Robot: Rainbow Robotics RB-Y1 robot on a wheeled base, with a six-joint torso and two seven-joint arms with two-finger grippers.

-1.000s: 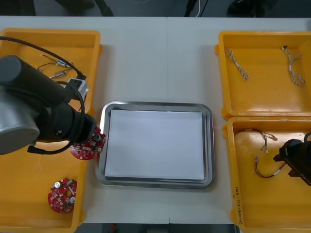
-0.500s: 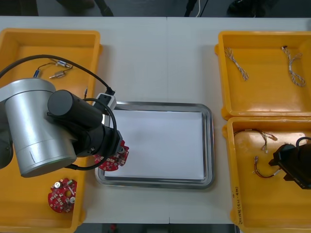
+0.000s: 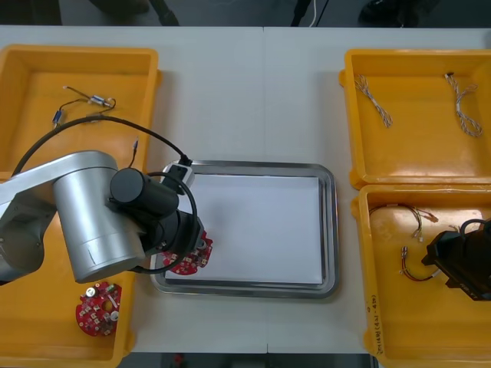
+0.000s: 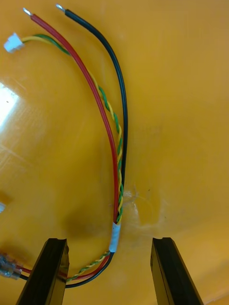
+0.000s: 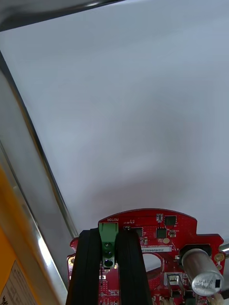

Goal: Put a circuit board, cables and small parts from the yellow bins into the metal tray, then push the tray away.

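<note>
Circuit board point(image 5: 167, 233) is clenched in the left gripper point(image 5: 108, 237). The fingers are closed on the green connector at the board's edge. The front view places it over the near-left corner of the metal tray point(image 3: 330, 230), just inside the rim and above the white lining. Whether it rests on the lining or hangs just clear cannot be told.

A second circuit board point(image 3: 98, 308) lies in the near-left bin point(image 3: 23, 337), untouched.

The right gripper point(image 4: 109, 244) is low in the near-right bin point(image 3: 365, 268). Its claw is released, with the fingers standing apart on either side of a red, black and yellow-green cable point(image 4: 117, 143) and gripping nothing. Another cable point(image 3: 410, 215) lies in the same bin, a little farther from the robot.

Farther off, small metal parts point(image 3: 97, 100) sit in the far-left bin point(image 3: 31, 57), and twisted cables point(image 3: 377, 101) lie in the far-right bin point(image 3: 414, 153).

Assessment: the task is at an early stage.
- The first item has reached the tray but is not yet let go.
- No cable or small part lies in the tray.
- The right arm appears placed for a cable pick.
- Remaining work: release the board, move over the cables and small parts, then push the tray away.
</note>
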